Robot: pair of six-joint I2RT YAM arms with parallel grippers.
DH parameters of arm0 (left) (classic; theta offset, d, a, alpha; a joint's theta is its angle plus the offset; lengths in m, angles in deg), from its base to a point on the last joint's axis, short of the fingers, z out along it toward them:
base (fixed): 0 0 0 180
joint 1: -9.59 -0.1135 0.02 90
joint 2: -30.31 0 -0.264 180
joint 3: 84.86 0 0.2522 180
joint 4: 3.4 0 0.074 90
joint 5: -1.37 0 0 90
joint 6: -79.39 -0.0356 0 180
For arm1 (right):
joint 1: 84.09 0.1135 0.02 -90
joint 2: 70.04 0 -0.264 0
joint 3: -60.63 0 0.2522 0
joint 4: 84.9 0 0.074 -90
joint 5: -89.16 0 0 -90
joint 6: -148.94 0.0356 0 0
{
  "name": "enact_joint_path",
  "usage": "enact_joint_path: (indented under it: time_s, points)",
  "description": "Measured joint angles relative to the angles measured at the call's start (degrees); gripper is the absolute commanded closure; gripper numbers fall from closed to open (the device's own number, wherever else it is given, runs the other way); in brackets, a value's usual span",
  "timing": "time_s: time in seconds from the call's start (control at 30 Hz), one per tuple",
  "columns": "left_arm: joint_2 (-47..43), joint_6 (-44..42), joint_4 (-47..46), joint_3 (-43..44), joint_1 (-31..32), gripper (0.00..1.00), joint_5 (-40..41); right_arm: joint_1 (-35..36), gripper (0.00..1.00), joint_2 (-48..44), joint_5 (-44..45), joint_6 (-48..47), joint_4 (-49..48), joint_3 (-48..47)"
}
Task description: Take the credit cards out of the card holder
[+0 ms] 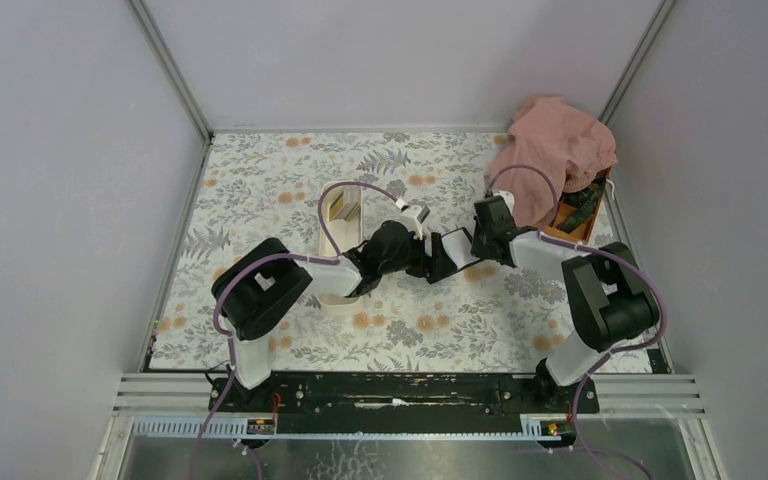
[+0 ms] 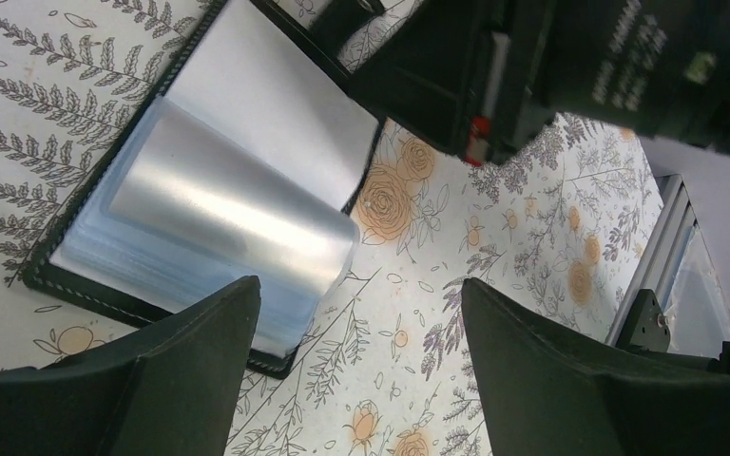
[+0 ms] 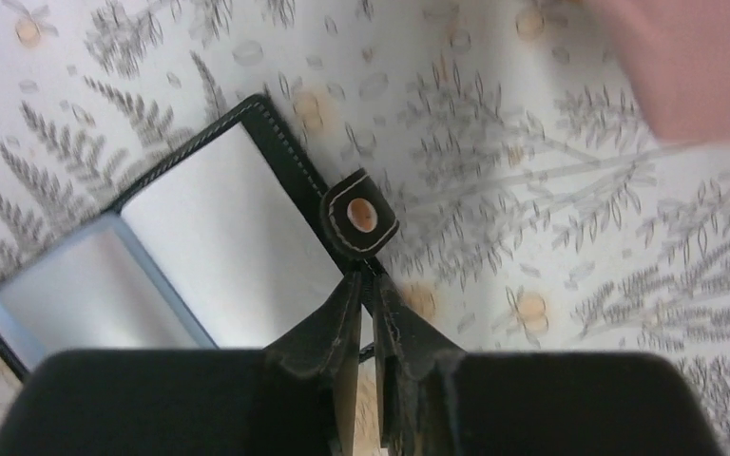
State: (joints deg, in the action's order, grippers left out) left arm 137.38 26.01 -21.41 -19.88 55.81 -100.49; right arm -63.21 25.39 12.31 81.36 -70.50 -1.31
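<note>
The black card holder (image 3: 219,228) lies open on the flowered table, its pale glossy inner face up. Its snap tab (image 3: 359,214) sticks out at one edge. My right gripper (image 3: 366,285) is shut on the strap of that tab. In the left wrist view the holder (image 2: 257,114) shows a stack of clear sleeves (image 2: 219,209) bulging up; I cannot make out any cards in them. My left gripper (image 2: 359,294) is open and empty, just above the table at the holder's corner. In the top view both grippers (image 1: 422,245) meet at mid-table and hide most of the holder.
A long white tray (image 1: 328,240) stands left of the grippers with a tan item (image 1: 340,205) at its far end. A pink cloth (image 1: 555,150) lies at the back right over an orange box (image 1: 580,215). The right arm's wrist (image 2: 551,66) hangs close above the holder.
</note>
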Motion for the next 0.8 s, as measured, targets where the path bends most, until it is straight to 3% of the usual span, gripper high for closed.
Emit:
enact_joint_path:
  time_s: [0.43, 0.8]
  points:
    - [-1.77, 1.92, 0.52, -0.07, -2.29, 0.16, 0.07, -0.02, 0.88, -13.86, -5.95, 1.9, -0.31, 13.57]
    - [2.36, 2.93, 1.68, 1.07, -3.04, 0.16, 0.26, 0.0, 0.88, -13.94, -7.72, 2.1, -1.66, 14.12]
